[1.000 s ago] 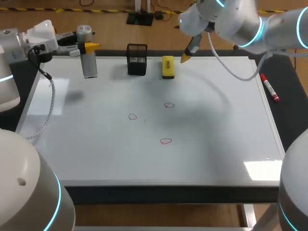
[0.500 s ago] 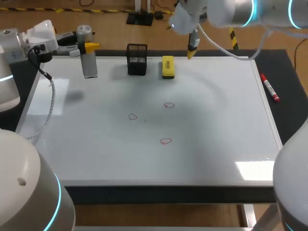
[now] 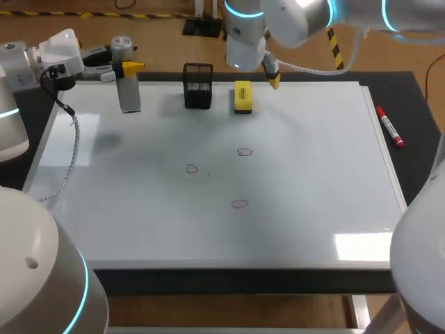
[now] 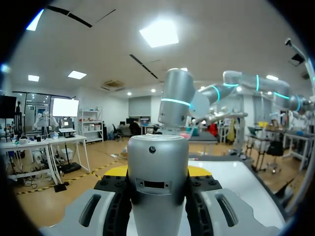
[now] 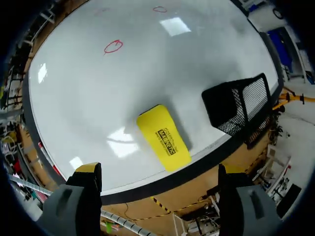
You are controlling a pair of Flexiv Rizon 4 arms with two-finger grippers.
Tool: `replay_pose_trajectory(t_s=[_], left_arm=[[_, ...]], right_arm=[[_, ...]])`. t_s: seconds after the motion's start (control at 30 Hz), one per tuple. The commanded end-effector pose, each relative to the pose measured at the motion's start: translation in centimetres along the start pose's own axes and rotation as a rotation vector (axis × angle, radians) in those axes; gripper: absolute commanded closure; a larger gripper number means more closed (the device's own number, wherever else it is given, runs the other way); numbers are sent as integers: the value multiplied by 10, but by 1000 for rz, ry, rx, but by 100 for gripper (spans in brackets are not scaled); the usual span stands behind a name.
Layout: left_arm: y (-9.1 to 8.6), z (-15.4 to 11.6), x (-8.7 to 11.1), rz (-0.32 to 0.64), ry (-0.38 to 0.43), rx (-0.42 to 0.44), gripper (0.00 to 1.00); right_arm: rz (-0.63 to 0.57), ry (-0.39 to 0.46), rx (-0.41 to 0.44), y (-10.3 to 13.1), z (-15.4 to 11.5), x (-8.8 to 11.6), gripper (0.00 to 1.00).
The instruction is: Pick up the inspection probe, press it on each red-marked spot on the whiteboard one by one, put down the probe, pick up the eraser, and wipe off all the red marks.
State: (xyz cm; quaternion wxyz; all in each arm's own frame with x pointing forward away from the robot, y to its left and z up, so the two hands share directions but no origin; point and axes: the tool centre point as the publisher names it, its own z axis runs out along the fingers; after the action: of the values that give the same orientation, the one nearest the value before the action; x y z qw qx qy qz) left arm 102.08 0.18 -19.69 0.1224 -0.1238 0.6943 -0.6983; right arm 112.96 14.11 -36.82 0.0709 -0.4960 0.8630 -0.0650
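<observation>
the whiteboard is lying flat and taking up nearly the whole table. the right arm is coming in from the right and reaching past the middle along the board's far edge, while the left arm is sitting at the far left corner. the left gripper is clamping the inspection probe – a silver cylinder – with the dark pads pressing on it from both sides. the probe is standing upright over the board's far left corner. whether its lower end is touching the surface, i cannot tell.

the right gripper is hanging over the far edge with its jaws spread wide and nothing between them. the yellow eraser is lying flat on the board just ahead of those fingers, apart from them.

a black mesh holder is standing on the board just beside the eraser, between it and the probe. a red marker is lying off the board's right edge, on the dark table.

three small red marks are showing near the middle of the board – one nearest the eraser, one to its left, and one closest to the near edge, all well apart from both grippers.
</observation>
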Motion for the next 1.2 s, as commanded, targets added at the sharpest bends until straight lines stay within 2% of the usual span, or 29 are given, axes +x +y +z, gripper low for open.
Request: replay_pose_trajectory(t_s=[0.03,0.23,0.5,0.8,1.2], left_arm=[[-1,0,0,1,-3,0,100],[-1,0,0,1,-3,0,100],[-1,0,0,1,-3,0,100],[-1,0,0,1,-3,0,100],[-1,0,0,1,-3,0,100]], right_arm=[[-156,207,-7,2,2,1,0],[-212,131,-65,2,14,14,0],[-276,7,-92,8,26,19,0],[-374,-14,-91,16,38,14,0],[-403,23,-92,19,47,8,0]])
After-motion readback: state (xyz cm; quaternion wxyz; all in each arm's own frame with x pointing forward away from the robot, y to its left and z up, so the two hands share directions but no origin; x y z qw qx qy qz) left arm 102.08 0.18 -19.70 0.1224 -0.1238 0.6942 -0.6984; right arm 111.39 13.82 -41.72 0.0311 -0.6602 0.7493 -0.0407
